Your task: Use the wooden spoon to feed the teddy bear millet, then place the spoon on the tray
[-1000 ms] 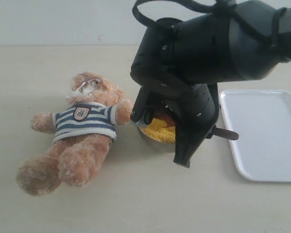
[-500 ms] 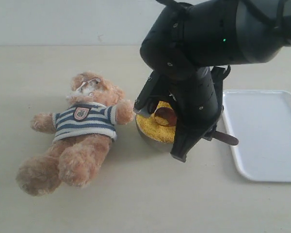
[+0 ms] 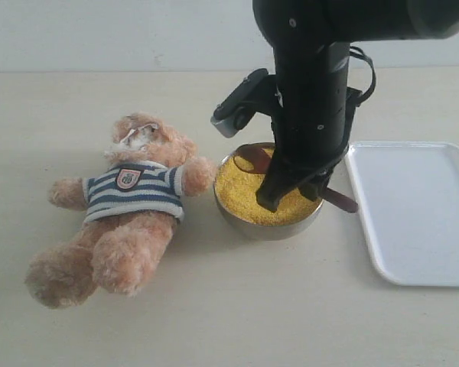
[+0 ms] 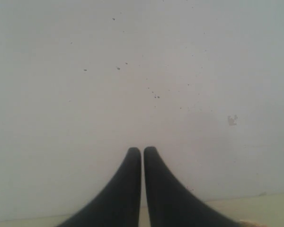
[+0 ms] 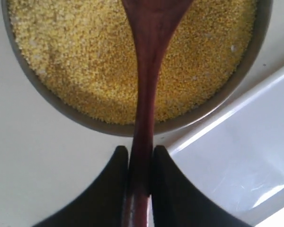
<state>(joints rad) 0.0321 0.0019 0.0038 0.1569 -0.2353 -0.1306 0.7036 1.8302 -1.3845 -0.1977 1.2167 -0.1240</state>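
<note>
Our right hand [image 5: 141, 149] grips the wooden spoon [image 5: 144, 90] by its handle. In the exterior view the spoon slants: round end upper left over the millet [image 3: 241, 187], handle end lower right, past the steel bowl's [image 3: 252, 232] rim toward the tray [image 3: 421, 222]. Our left hand [image 4: 142, 151] is clenched, empty. Bare surface [image 3: 252, 306] fills the frame's bottom; the teddy bear [image 3: 134, 195] lies left.

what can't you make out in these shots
- Dark reddish-brown wooden spoon: its round bowl cut off by the right wrist view's edge and partly hidden by the black arm in the exterior view, so any load is unknowable.
- Flat white rectangular tray: right end cut off by the exterior view's edge.
- Fluffy light-brown teddy bear: crest badge too small to read.
- Left end effector: absent from the exterior view; its wrist view shows mostly wall.
</note>
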